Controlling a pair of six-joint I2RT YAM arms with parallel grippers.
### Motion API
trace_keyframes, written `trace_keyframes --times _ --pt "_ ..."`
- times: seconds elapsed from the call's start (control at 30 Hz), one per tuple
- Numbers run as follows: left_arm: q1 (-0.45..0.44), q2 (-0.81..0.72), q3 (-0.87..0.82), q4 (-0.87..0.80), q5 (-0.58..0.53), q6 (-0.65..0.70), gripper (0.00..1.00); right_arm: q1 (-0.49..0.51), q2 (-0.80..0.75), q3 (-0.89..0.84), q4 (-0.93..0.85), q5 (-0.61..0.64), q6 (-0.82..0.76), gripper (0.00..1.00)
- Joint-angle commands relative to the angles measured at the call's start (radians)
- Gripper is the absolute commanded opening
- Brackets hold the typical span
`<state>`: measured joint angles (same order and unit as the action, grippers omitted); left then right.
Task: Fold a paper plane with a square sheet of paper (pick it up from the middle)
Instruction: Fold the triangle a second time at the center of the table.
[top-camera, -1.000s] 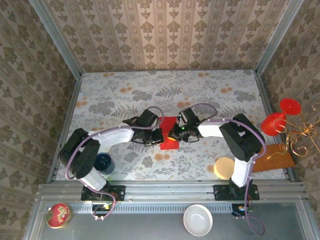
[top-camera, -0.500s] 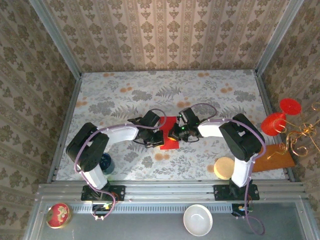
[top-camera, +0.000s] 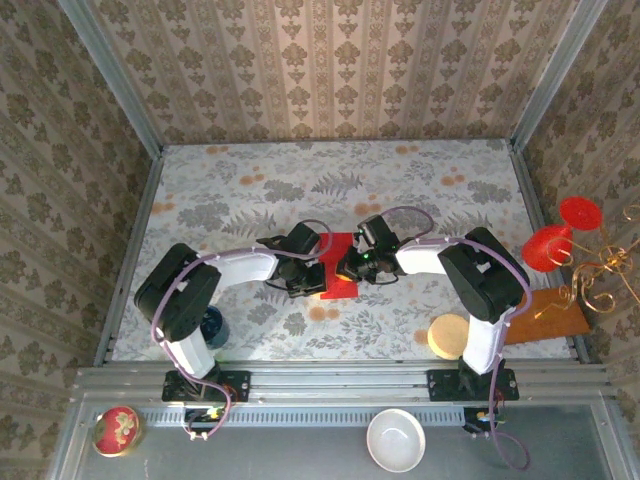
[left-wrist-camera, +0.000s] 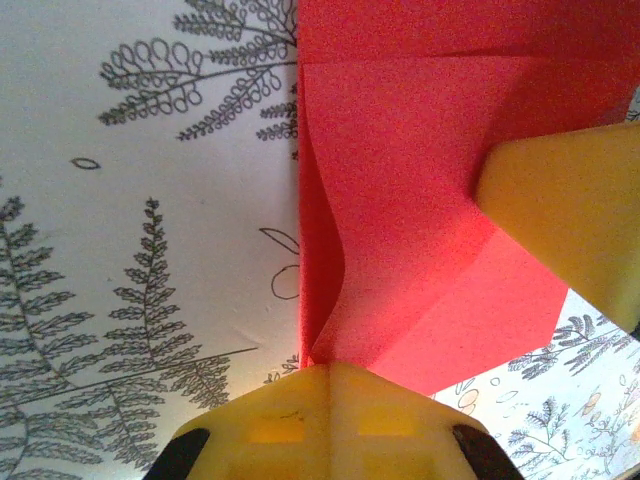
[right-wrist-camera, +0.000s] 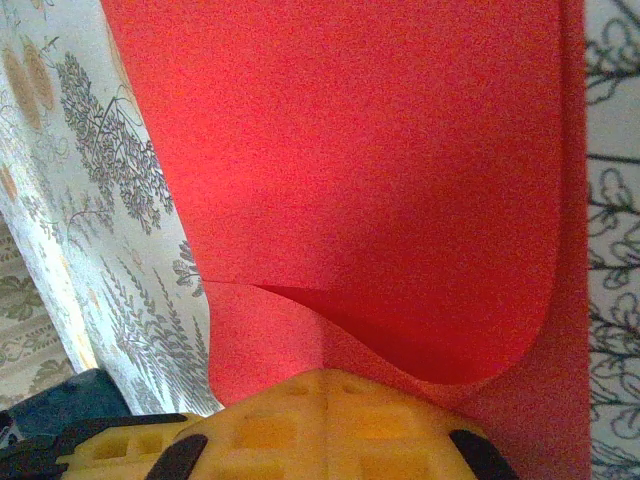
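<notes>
The square sheet of paper (top-camera: 339, 289) lies in the middle of the fern-printed surface (top-camera: 420, 200), caught between the two arms. The left tool (top-camera: 312, 272) comes at it from the left and the right tool (top-camera: 346, 269) from the right. Seen up close, the left tool (left-wrist-camera: 328, 375) has its yellow fingers pressed together on a raised ridge of the bright red sheet (left-wrist-camera: 420, 200). The right tool (right-wrist-camera: 325, 385) is likewise pinched tight where the paper (right-wrist-camera: 350, 150) curls up off the cloth in a soft, rounded flap. The red is plain, with one sharp crease across its far part.
</notes>
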<state>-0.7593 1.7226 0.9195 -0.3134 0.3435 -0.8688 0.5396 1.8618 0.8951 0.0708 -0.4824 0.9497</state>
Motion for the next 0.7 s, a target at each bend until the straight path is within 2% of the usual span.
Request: trace_keyframes --times 0.0,0.4,0.67 --pt "-0.006 0.016 -0.016 -0.042 -0.008 -0.007 0.01 -0.002 0.068 -0.035 -0.146 0.107 0.005 0.0" --pt "-0.007 0.011 -0.045 -0.081 -0.051 -0.027 0.0 0.006 -0.118 0.013 -0.1 -0.021 -0.142 0.03" --pt "-0.008 0.017 -0.044 -0.078 -0.049 -0.03 0.0 0.064 -0.079 -0.005 -0.07 -0.054 -0.136 0.02"
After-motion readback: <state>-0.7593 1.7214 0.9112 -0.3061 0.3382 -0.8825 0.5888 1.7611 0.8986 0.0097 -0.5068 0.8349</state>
